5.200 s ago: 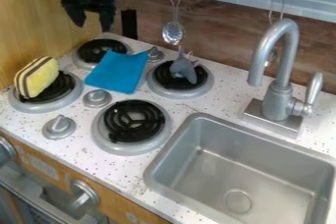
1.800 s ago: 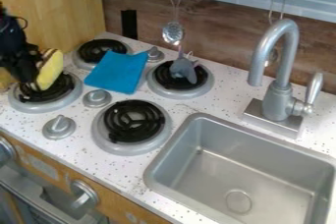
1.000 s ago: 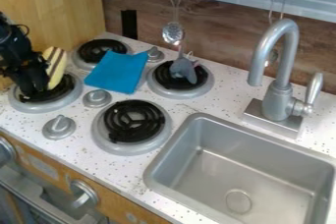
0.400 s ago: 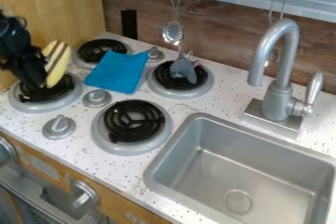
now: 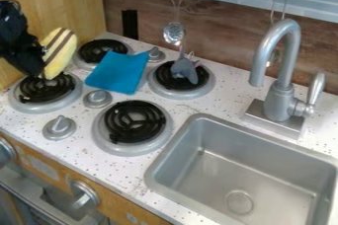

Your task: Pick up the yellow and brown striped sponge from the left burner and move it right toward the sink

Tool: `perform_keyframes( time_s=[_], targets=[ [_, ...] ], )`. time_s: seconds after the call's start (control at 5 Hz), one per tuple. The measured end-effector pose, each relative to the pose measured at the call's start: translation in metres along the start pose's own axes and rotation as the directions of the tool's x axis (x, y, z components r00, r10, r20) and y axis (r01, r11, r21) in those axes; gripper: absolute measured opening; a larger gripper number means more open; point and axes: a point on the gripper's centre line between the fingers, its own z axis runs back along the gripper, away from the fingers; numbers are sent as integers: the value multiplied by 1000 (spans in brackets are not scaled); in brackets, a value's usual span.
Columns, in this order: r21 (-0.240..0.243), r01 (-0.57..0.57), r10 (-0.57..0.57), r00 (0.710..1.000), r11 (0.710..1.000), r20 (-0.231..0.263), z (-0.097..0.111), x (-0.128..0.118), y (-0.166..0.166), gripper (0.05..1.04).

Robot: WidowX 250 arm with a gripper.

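Black hand [image 5: 38, 69], closed on a striped sponge [image 5: 61, 50] above a burner [image 5: 47, 91], seems mid-lift, next needing a steady carry.

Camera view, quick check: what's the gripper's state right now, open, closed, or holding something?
Gripper: closed on the yellow piece with brown stripes, holding it at the leftmost burner.
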Motion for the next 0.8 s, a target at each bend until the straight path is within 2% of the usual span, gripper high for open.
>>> perform_keyframes(
  time_s=[0.2,0.4,0.6,0.8],
  targets=[
    [-46,60,-59,998,997,23,1,-2,-40,148],
    [-89,152,-152,988,984,0,-20,-3,-86,141],
    [-85,193,-192,981,978,17,-33,5,-116,141],
    [-127,253,-256,967,959,-5,-61,9,-152,141]
  ],
)
